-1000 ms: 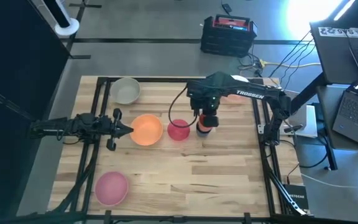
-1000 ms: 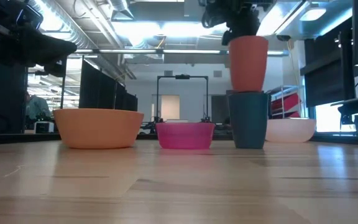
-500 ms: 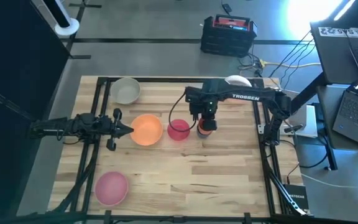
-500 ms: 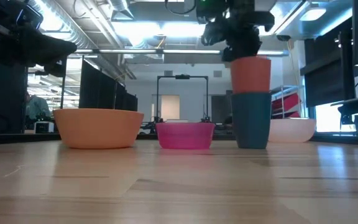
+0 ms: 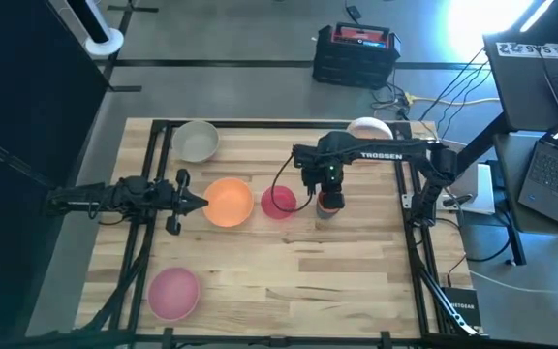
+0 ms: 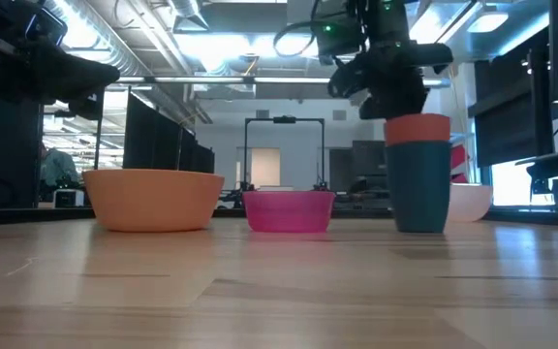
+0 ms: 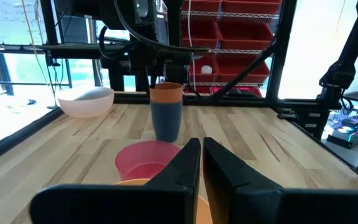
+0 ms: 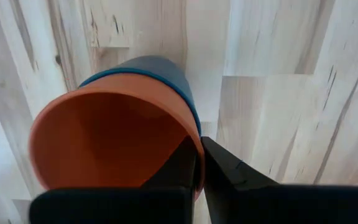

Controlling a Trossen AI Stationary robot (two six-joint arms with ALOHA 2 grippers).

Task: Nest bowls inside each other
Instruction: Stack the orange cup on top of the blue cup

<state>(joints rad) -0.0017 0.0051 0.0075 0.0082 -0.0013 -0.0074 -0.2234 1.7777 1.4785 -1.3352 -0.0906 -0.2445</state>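
Lowered orange-red cup (image 6: 417, 128) now nests below right claw (image 6: 392, 101).

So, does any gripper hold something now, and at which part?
The right gripper pinches the rim of the orange-red cup, now sunk into the dark blue cup. The left gripper is shut, holding nothing.

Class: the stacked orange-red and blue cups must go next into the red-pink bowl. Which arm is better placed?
Right. Its right gripper is shut on the orange-red cup nested in the blue cup, beside the red-pink bowl. The left gripper waits beyond the orange bowl.
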